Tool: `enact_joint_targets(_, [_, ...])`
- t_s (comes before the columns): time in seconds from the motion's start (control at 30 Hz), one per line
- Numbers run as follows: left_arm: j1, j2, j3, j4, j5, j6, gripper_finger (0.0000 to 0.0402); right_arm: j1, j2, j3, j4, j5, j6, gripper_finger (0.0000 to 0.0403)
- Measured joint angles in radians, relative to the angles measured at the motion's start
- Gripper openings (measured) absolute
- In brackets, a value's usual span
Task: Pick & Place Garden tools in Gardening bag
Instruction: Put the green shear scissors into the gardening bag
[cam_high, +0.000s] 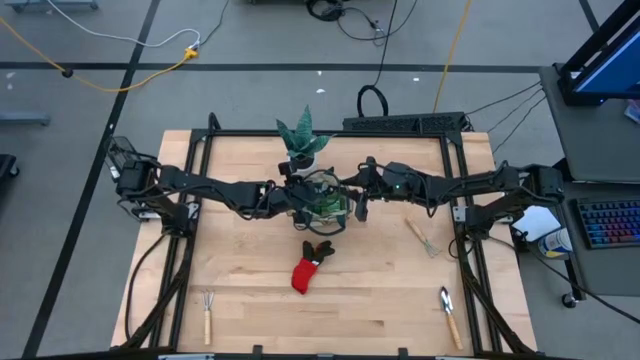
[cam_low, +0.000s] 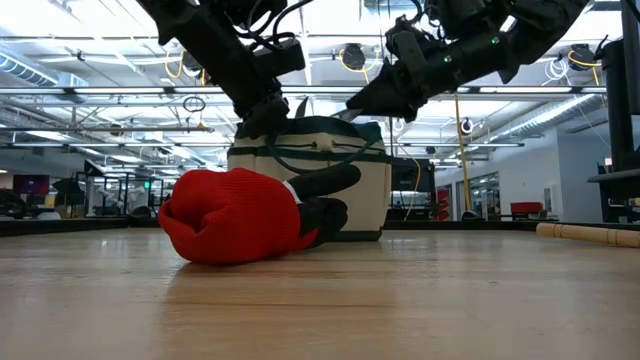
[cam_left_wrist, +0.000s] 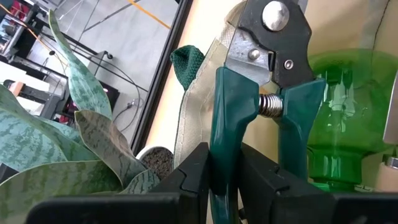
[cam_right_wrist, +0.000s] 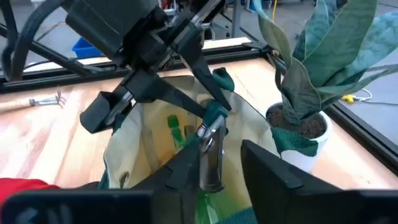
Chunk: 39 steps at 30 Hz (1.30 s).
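Holding item: pruning shears (cam_left_wrist: 261, 93), green handles, clamped between the fingers of my left gripper (cam_left_wrist: 225, 171) over the open mouth of the gardening bag (cam_high: 325, 196), which stands mid-table toward the far edge beside the potted plant (cam_high: 302, 138). Inside the bag: green spray bottle (cam_left_wrist: 342, 112). My right gripper (cam_right_wrist: 214, 165) hovers at the bag's other side, fingers apart. On the table (cam_high: 380, 300): red-and-black glove (cam_high: 310, 267) centre; fork (cam_high: 207, 312) near-left corner; trowel (cam_high: 449, 312) near-right corner; small rake (cam_high: 424, 238) toward the right edge.
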Motion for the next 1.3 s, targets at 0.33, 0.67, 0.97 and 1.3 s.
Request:
enact_joint_targets(0.33, [0.000,0.000,0.000,0.000,-0.007,0.006,0.0067,0.000,0.001,0.000,-0.016,-0.002,-0.028,0.0009])
enact_joint_targets(0.67, [-0.042,0.000,0.000,0.000,-0.137,0.013,0.0067,0.000,0.001,0.000,-0.022,-0.048,0.043,0.0048])
enact_joint_targets(0.97, [-0.054,0.000,0.000,0.035,-0.139,0.012,0.0067,-0.005,0.001,0.000,-0.009,-0.051,0.041,0.0044])
enact_joint_targets(1.3, [-0.055,0.000,0.001,0.048,-0.130,0.036,0.0067,-0.005,0.001,0.000,-0.010,-0.051,-0.033,0.0017])
